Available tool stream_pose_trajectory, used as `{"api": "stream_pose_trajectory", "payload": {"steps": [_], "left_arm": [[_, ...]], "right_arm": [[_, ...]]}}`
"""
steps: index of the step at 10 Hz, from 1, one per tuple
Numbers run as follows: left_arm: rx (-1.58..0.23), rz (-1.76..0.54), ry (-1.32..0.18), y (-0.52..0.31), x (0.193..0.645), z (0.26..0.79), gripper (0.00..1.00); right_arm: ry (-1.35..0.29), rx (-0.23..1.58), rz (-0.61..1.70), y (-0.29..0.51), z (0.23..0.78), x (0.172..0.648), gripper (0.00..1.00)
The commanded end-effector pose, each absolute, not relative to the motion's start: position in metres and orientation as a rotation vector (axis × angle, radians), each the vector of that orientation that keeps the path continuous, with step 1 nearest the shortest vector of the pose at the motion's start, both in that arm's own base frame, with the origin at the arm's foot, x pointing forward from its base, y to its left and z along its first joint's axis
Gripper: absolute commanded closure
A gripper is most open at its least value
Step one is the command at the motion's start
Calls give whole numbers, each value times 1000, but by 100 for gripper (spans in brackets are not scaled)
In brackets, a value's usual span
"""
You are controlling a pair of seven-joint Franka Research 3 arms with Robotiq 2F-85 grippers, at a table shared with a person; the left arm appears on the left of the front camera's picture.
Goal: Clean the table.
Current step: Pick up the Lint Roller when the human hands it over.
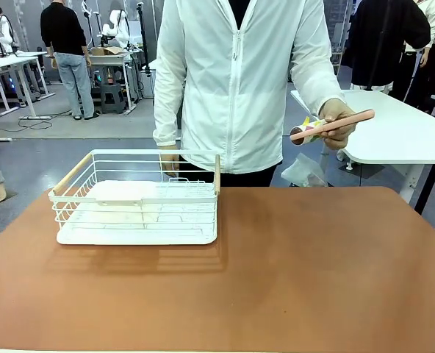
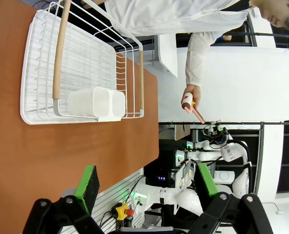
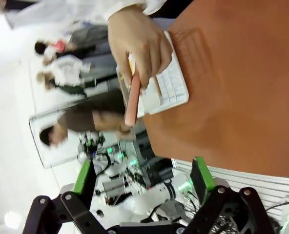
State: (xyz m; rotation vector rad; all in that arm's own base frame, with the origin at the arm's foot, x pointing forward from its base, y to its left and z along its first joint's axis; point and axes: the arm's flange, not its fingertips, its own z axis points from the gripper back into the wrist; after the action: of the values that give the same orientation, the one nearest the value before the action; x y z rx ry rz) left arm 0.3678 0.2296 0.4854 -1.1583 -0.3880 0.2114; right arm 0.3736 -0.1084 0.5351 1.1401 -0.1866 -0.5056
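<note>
Front view: I saw the table (image 1: 298,272) across the whole near ground, with its reddish-brown top cut off at the bottom and at both sides.
Basket: the white wire basket (image 1: 137,198) stood on the far left part of the table. White on white inside it kept me from reading its contents from here.
Left wrist view: the picture was rolled sideways. A white tub (image 2: 98,103) sat inside the basket against one end wall.
Raised hand: the person's raised hand (image 1: 340,116) held a pink-handled tool (image 1: 350,120) beyond the table's far right, in front of the white-topped table (image 1: 401,143). Fingers covered most of its head, so I could not tell what it was.
Other hand: the other hand (image 1: 170,159) was behind the basket's far rim, half hidden by the wires.
Left claw: the left claw (image 2: 147,184) had its green pads wide apart with nothing between them.
Right claw: the right claw (image 3: 142,176) was also spread and empty. That picture was blurred, smearing the hand and the tool.
</note>
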Motion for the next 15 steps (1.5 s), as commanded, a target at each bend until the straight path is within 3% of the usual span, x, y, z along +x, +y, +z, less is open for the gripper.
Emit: {"api": "stream_pose_trajectory", "payload": {"steps": [1, 5, 15], "left_arm": [[-1162, 208, -389, 231, 365, 486, 0], [-1162, 208, -389, 231, 365, 486, 0], [-1162, 208, -389, 231, 365, 486, 0]], "right_arm": [[-150, 1142, -648, -67, 539, 387, 0], [-184, 1099, -793, -9, 531, 410, 0], [-360, 980, -736, 56, 497, 404, 0]]}}
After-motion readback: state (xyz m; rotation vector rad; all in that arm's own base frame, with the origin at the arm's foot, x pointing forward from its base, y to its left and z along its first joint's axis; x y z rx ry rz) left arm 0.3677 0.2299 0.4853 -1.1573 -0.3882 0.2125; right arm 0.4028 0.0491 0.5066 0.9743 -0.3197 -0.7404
